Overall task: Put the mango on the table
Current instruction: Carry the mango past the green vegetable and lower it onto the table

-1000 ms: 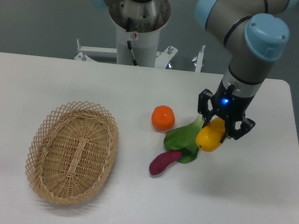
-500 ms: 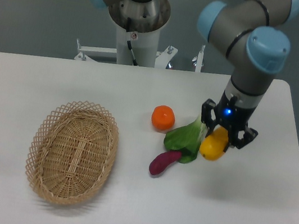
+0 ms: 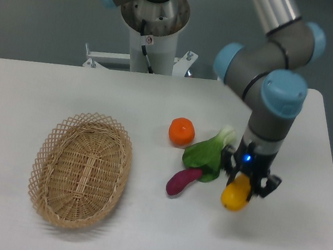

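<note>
From the one camera, I see the black two-finger gripper [image 3: 245,183] squeezing the smooth yellow mango [image 3: 235,194], low over the big white table [image 3: 155,237]. The leafy green vegetable [image 3: 208,152] sits at ten o'clock from the mango, and the little purple vegetable [image 3: 183,180] at nine o'clock. I can't tell if the mango touches the table. If the fingers let go early, it might roll into them.

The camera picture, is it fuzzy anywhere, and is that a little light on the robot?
In the camera view, everything but the moving gripper and mango looks sharp, even the weave of the basket; a small blue light glows just above the tool holding the mango, and only soft, faint shadows fall on the white table.
</note>
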